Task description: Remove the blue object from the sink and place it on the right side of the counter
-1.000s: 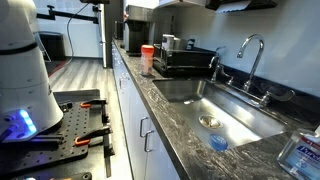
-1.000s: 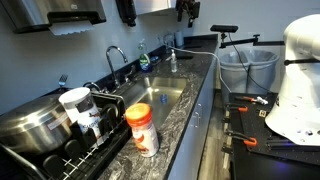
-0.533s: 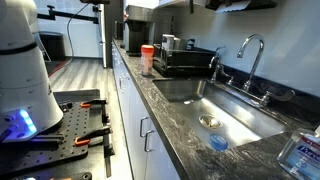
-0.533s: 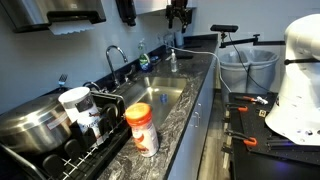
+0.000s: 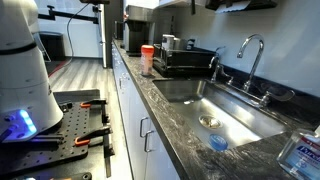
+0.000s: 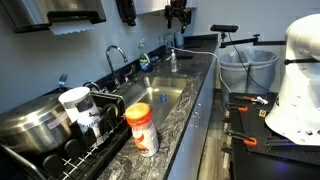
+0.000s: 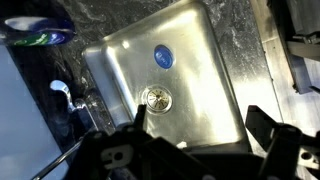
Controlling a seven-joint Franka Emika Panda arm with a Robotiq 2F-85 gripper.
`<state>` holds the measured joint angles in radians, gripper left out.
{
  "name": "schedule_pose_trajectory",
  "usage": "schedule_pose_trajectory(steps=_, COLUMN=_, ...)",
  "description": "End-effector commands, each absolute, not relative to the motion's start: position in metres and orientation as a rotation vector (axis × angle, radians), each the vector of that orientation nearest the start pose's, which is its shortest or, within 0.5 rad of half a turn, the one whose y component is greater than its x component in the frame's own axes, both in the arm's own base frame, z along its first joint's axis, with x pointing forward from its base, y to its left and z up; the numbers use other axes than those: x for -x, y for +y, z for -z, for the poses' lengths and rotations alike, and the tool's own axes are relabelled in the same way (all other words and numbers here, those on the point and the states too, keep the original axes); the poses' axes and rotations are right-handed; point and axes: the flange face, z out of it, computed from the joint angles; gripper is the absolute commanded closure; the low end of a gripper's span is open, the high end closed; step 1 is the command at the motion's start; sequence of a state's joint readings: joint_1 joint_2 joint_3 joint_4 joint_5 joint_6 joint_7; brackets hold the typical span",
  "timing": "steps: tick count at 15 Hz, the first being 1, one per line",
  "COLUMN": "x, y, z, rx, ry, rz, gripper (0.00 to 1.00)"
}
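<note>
While hanging high above the sink (image 7: 215,70), points the gripper (image 7: 198,128) down at a slight tilt, dark fingers (image 7: 262,122) spread wide over brushed stainless steel. Grips nothing.

Finds the blue object (image 7: 163,57), a matte, blue disc with pale markings, lying flat on the basin floor near the round chrome drain (image 7: 155,97) but apart from it. Sits toward the near end of the basin in an exterior view.

Reads no writing anywhere: blue-and-white label on the clear bottle (image 5: 300,152) too small to make out, likewise the print on the orange-lidded jar (image 6: 142,128).

Notes a glossy dark stone counter (image 5: 170,120) with pale veining, a curved chrome faucet (image 5: 250,50), a black dish rack (image 5: 188,62), and white drawers (image 5: 143,130) with bar handles.
</note>
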<state>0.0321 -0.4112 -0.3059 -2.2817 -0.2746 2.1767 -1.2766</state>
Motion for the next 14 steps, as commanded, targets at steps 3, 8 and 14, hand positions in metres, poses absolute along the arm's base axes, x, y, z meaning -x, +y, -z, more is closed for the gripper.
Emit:
schedule_pose_trajectory(steps=3, x=-0.49, y=-0.136, z=-0.504, rx=2.728, ry=-2.097, rz=0.332, gripper=0.0)
schedule_pose_trajectory(steps=8, x=-0.527, y=-0.127, z=-0.451, rx=2.557, ry=-2.185, rz=0.413, gripper=0.0)
schedule_pose_trajectory(steps=14, x=-0.543, y=-0.131, z=-0.392, rx=2.409, ry=-2.203, rz=0.348, gripper=0.0)
